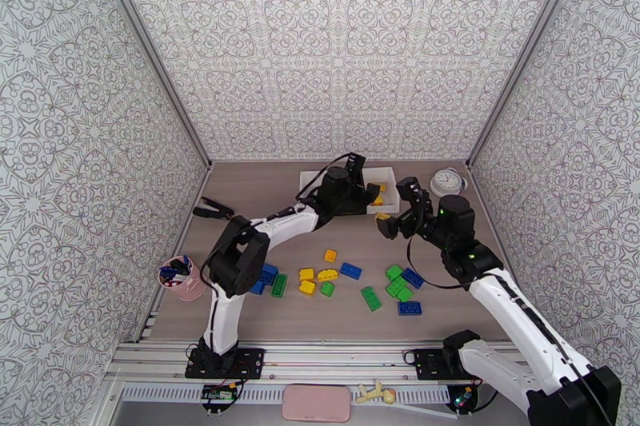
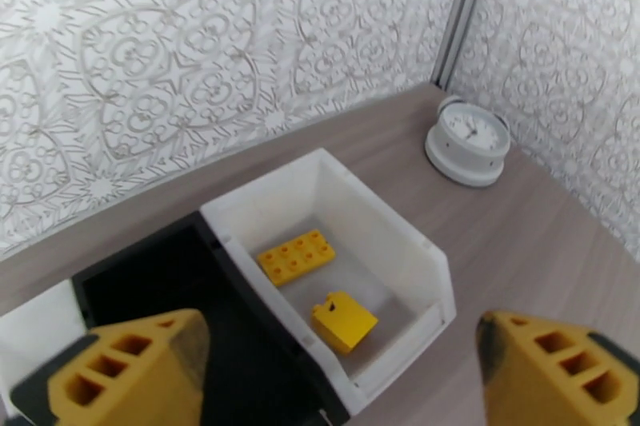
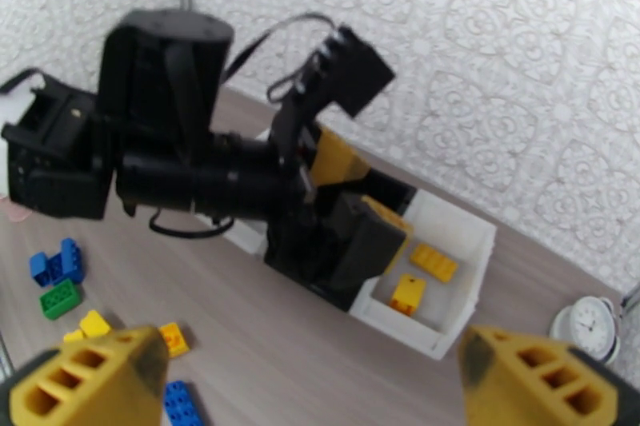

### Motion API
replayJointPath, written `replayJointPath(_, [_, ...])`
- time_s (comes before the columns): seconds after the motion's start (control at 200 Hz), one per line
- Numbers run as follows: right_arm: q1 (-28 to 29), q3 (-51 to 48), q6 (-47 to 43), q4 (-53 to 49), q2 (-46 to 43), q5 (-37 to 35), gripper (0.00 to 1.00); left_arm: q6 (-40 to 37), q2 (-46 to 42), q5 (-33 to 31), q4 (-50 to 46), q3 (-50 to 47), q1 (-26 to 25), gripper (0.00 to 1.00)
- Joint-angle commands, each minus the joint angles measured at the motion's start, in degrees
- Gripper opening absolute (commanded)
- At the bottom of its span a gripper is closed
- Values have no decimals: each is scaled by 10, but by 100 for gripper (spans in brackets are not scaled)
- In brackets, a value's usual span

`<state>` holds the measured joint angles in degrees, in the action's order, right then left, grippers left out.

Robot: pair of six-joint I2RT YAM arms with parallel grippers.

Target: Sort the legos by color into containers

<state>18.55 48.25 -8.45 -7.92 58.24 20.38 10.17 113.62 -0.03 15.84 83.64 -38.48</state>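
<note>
The left gripper (image 2: 336, 376) hangs over the white bin (image 2: 404, 220) at the table's 12 o'clock, jaws wide apart. Two yellow legos (image 2: 296, 256) lie inside. The right gripper (image 3: 316, 381) hovers at the bin's 5 o'clock, likewise spread. Loose bricks (image 1: 350, 270) lie scattered toward 6 o'clock.

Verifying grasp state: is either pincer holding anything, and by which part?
Nothing held. Left pincer open over the white bin; right pincer open and empty.

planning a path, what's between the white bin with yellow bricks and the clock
Nothing: in the left wrist view, bare table runs from the white bin to the clock.
</note>
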Motion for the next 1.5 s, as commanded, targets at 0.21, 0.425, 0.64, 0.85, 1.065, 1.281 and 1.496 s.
replayJointPath(0.21, [57, 25, -77, -12, 56, 117, 100, 166, -234, -261, -149, -215, -17, 100])
replayJointPath(0.425, [88, 59, -94, -11, 94, 160, 99, 305, -325, -400, -367, -273, -52, 100])
replayJointPath(0.64, [111, 95, -118, -22, 137, 180, 100, 514, -356, -406, -575, -295, -51, 100])
replayJointPath(0.85, [134, 139, -136, -64, 186, 160, 100, 601, -355, -320, -654, -307, -2, 99])
replayJointPath(1.065, [159, 156, -146, -78, 218, 157, 100, 643, -355, -224, -640, -361, 74, 92])
replayJointPath(1.281, [180, 172, -154, -85, 249, 156, 100, 635, -345, -172, -592, -385, 124, 81])
replayJointPath(1.496, [189, 185, -152, -85, 270, 152, 100, 610, -290, -149, -559, -368, 146, 67])
